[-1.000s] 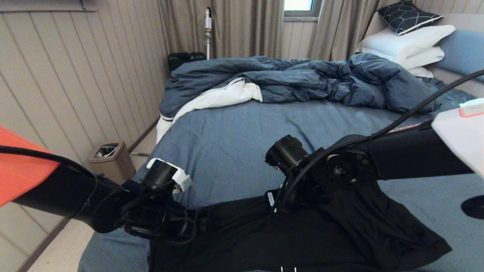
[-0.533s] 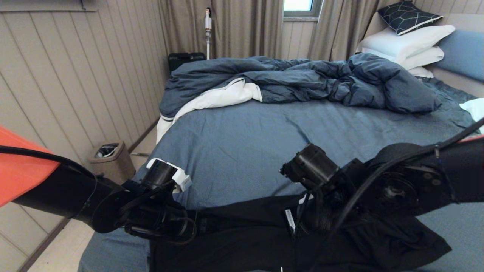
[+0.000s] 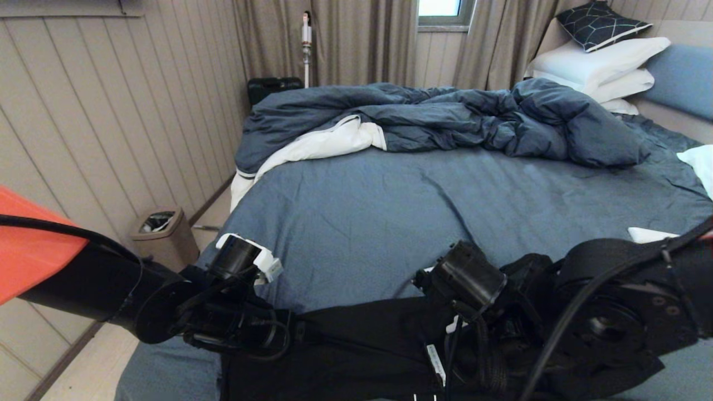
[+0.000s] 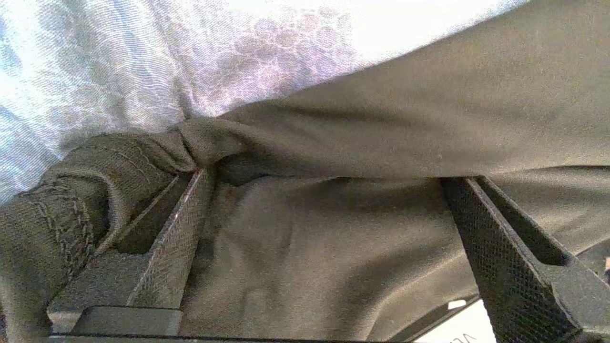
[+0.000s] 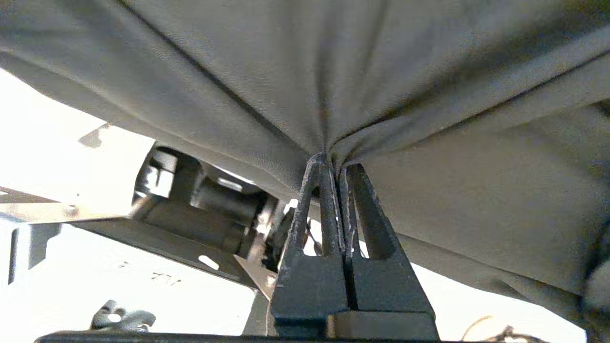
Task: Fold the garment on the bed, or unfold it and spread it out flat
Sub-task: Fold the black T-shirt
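The garment point(image 3: 362, 345), a black T-shirt, lies bunched along the near edge of the bed point(image 3: 356, 211), plain side up, and a white label point(image 3: 437, 362) shows on my right gripper. Its moon print is hidden. My left gripper point(image 3: 292, 333) is at the shirt's left end. In the left wrist view this gripper point(image 4: 324, 183) is open, fingers wide apart, with black cloth point(image 4: 381, 133) draped across them. My right gripper point(image 3: 462, 356) is low over the shirt's middle. In the right wrist view it point(image 5: 333, 162) is shut on a pinched fold of the cloth point(image 5: 333, 71).
A rumpled dark blue duvet point(image 3: 445, 117) lies across the far half of the bed. White pillows point(image 3: 596, 67) and a patterned cushion point(image 3: 599, 22) are stacked at the far right. A waste bin point(image 3: 161, 234) stands on the floor by the left wall.
My right arm has come towards me with the pinched cloth, and the white label has moved with the arm. The left arm has not moved.
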Controlling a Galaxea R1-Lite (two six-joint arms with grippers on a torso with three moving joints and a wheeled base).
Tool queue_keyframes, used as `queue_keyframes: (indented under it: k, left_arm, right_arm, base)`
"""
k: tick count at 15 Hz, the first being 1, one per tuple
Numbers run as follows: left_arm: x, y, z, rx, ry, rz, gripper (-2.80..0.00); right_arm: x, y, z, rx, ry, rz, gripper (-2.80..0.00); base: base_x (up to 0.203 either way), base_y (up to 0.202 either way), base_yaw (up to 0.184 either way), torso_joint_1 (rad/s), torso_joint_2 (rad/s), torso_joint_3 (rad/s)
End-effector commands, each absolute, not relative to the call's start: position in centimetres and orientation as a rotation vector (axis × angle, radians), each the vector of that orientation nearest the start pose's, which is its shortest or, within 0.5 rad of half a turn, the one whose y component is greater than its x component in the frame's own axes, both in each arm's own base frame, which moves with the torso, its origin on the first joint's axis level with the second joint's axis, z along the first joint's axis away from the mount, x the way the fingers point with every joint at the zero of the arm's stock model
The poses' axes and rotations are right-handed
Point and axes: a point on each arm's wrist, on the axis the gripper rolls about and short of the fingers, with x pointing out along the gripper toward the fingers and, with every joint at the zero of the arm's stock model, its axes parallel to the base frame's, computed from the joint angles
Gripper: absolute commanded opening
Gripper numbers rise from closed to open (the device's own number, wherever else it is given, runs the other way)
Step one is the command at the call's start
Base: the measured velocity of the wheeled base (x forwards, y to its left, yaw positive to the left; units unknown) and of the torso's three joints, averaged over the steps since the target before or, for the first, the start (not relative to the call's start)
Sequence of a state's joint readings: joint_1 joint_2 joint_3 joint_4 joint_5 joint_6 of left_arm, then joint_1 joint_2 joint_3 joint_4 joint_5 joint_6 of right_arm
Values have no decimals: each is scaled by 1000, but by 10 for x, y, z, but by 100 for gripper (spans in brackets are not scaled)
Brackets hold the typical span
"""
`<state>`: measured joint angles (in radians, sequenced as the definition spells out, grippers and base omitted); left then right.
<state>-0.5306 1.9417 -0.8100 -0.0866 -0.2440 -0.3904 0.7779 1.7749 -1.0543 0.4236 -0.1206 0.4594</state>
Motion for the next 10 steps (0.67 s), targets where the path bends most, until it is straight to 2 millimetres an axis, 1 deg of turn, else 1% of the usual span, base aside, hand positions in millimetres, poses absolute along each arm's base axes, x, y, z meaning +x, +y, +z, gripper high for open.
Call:
queue_keyframes:
  k: [1,2,3,5,9,10]
  left_arm:
    - [258,-158,65,-186,1177,-483,0]
    - [259,-158,65,-186,1177,-483,0]
    - [259,-158,65,-186,1177,-483,0]
    - [258,-158,65,-186,1176,-483,0]
    - [257,-157,68,-188,1168,-486,0]
    - [256,-157,71,-190,1160,-489,0]
  right_arm:
    - [206,198,133,-117,1170,308,-280]
    - [206,197,128,-122,1181,300,-280]
    - [206,197,127,-126,1183,295,0]
    - [206,196,126,-143,1168,269,0]
    - [207,196,141,-118,1120,283,0]
    - [204,193,150,-103,1095,292,0]
  base:
    - [0,0,0,0,0,0]
    - [0,0,0,0,0,0]
    - [0,0,0,0,0,0]
    - [0,0,0,0,0,0]
    - [0,0,0,0,0,0]
    - [0,0,0,0,0,0]
